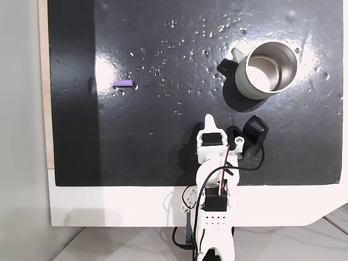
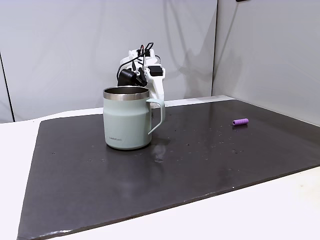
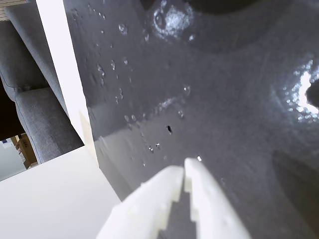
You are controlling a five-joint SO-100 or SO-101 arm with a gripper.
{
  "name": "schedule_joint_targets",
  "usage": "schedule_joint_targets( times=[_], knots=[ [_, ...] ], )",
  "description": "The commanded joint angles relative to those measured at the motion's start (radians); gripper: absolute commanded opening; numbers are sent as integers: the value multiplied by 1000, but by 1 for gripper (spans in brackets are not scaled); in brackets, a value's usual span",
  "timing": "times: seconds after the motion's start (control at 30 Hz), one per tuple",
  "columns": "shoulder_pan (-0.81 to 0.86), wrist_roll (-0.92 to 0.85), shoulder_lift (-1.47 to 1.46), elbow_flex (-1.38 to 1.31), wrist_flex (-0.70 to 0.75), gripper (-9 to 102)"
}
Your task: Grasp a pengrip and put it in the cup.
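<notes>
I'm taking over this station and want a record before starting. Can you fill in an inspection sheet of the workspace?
Surface: black mat, glossy, speckled with small droplets or pits, on a white table.
Job's things: pengrip lying flat on the mat, apart from the cup; cup upright, nothing seen inside.
Clutter: nothing seen.
Gripper: gripper shut, nothing held, above bare mat.
Cables: black and red wires along the arm.
Surroundings: grey wall panels; grey upholstered seat beside the table.

White table (image 1: 109, 206) w/ black mat (image 1: 163, 136); on mat: cup (image 1: 265, 70), pengrip (image 1: 123, 83), well apart.
</notes>
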Motion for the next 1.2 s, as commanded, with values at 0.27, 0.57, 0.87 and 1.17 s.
schedule_joint_targets(
  times=[0.27, 0.57, 0.87, 1.17],
  knots=[
    [-6, 0, 8, -6, -41, 0],
    [-32, -5, -114, -235, -8, 0],
    [-158, 198, -618, -764, 106, 0],
    [-290, 518, -1078, -1285, 313, 0]
  ],
)
